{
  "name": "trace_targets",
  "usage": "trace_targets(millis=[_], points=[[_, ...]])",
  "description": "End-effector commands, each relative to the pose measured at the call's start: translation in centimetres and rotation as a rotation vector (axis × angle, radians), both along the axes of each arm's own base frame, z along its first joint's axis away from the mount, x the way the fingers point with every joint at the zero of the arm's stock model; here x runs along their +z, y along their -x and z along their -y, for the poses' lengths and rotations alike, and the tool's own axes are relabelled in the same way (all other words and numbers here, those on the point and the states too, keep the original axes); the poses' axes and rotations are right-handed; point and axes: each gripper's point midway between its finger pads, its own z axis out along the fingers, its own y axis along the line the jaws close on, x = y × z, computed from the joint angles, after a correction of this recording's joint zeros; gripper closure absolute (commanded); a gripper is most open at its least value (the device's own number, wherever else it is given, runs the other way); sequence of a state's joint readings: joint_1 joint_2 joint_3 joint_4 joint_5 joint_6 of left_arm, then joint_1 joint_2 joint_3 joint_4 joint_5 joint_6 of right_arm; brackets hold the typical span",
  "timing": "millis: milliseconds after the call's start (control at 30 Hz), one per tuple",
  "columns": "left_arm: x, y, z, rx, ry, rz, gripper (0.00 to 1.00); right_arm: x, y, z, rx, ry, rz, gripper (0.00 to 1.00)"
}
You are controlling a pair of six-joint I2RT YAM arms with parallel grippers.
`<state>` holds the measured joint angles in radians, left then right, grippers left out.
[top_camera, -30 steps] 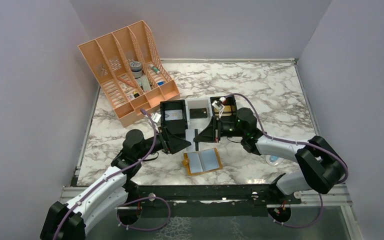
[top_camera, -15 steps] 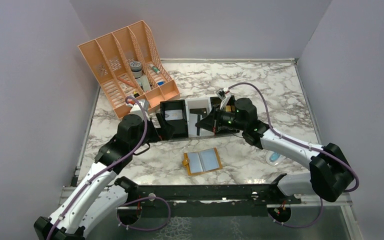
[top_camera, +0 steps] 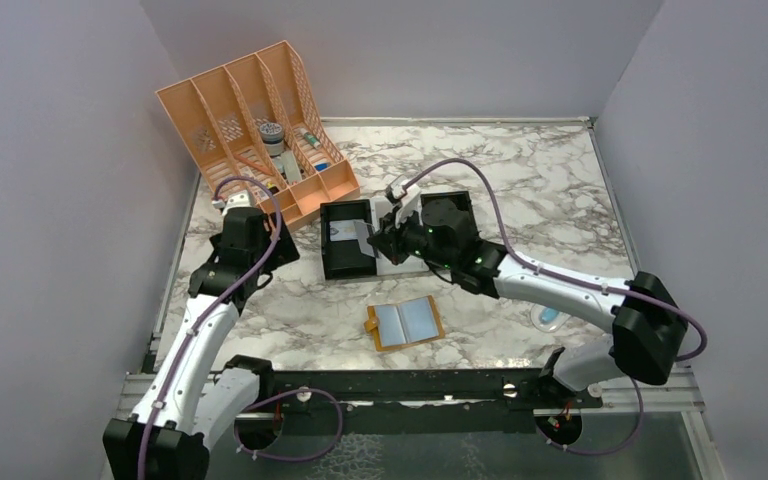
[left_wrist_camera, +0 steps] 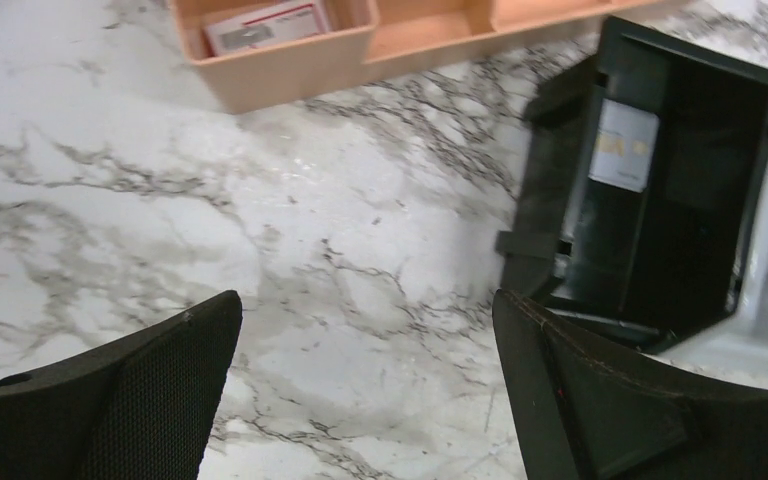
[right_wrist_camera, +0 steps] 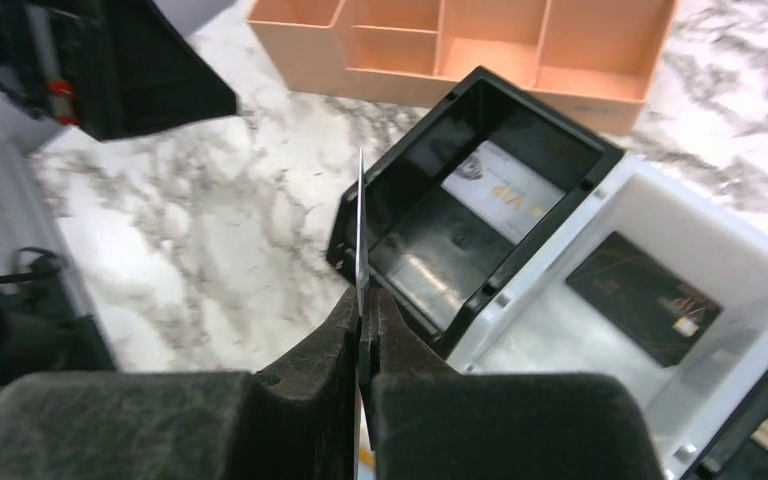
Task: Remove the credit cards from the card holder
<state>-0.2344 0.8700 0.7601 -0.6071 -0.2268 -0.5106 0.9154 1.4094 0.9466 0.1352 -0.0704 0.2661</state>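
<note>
The card holder [top_camera: 406, 323] lies open like a book on the marble near the front, tan edge around pale blue-grey panels. My right gripper [top_camera: 382, 243] [right_wrist_camera: 363, 300] is shut on a thin credit card [right_wrist_camera: 361, 215], seen edge-on and upright above the near wall of a black bin [right_wrist_camera: 400, 185]. A pale card [right_wrist_camera: 505, 190] lies flat inside that bin. My left gripper [top_camera: 275, 248] [left_wrist_camera: 365, 330] stands wide open over bare marble to the left of the same black bin [left_wrist_camera: 650, 210], with nothing between its fingers [left_wrist_camera: 120, 385].
A white bin [right_wrist_camera: 660, 240] holding a dark card [right_wrist_camera: 645, 295] adjoins the black bin on the right. A peach desk organiser [top_camera: 255, 130] [left_wrist_camera: 290, 50] stands at the back left. A clear-blue packet [top_camera: 548, 318] lies by the right arm.
My left gripper opened wide and drew back leftward from the black bin. My right gripper carried its card toward the back and slightly left.
</note>
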Motion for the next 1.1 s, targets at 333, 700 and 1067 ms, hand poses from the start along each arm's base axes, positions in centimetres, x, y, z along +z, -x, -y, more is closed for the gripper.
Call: trace_targets(millis=[333, 700, 1067], points=[[3.4, 1.0, -4.2, 0.158, -0.030, 0.172, 0.01, -3.3, -5.0, -5.1, -0.022, 0.399, 0.343, 0.99], [3.5, 1.1, -4.3, 0.154, -0.035, 0.177, 0.01, -8.5, -10.4, -5.2, -0.056, 0.800, 0.500, 0.99], [3.5, 1.0, -4.2, 0.149, -0.036, 0.176, 0.01, -10.7, -11.9, -7.3, 0.013, 0.882, 0.573, 0.99]])
